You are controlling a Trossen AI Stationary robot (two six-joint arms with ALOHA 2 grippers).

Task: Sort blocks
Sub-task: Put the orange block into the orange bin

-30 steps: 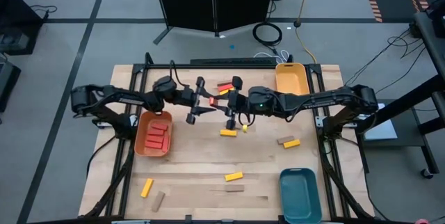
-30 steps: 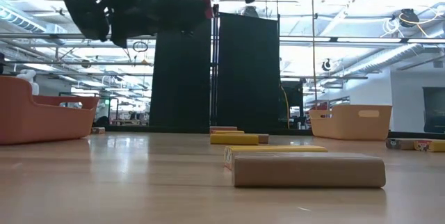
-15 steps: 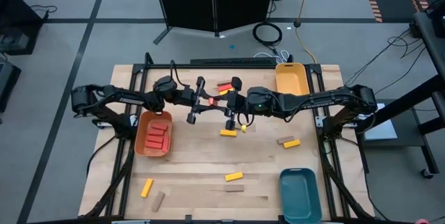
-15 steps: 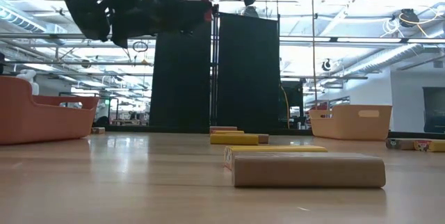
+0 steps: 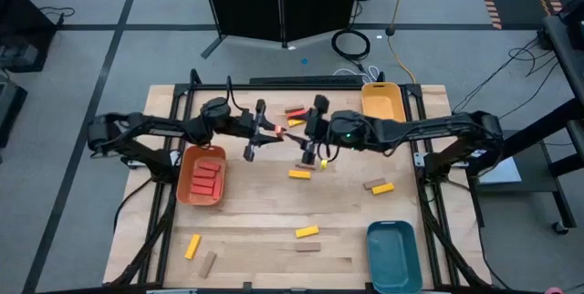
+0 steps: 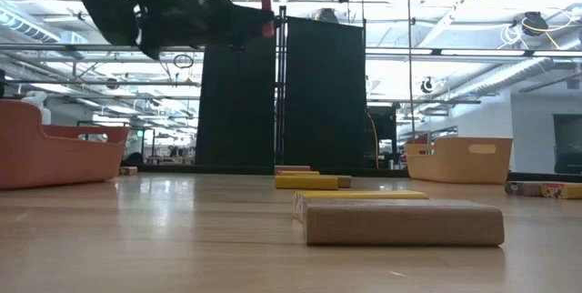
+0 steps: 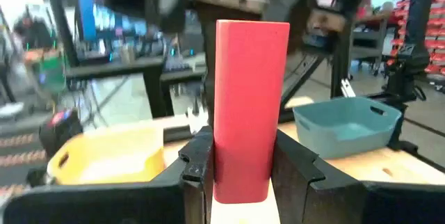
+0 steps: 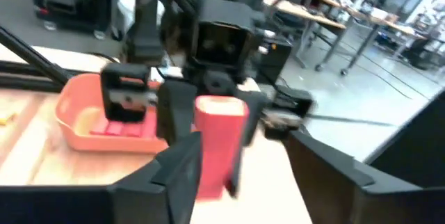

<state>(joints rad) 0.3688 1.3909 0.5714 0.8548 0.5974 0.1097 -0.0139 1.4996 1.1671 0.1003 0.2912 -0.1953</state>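
Red block (image 7: 243,106): flat rectangular bar, plain red, standing on end between the closed fingers of the left gripper (image 5: 271,132), raised above the table (image 5: 265,207) near its middle.

Right gripper (image 5: 301,136): facing the red block from the side away from the orange tray, jaws spread wide, holding nothing.

Loose blocks on the table, near to far from the orange tray: yellow 1 (image 5: 192,246) and tan 1 (image 5: 208,263) by the front edge; yellow 1 (image 5: 298,174) under the grippers; yellow 1 (image 5: 307,232); red, tan and yellow trio toward the back; yellow and tan pair (image 5: 379,185).

Orange tray contents: about four red blocks (image 5: 208,175).

Other trays: yellow 1 (image 5: 382,102); teal 1 (image 5: 393,255), farthest.
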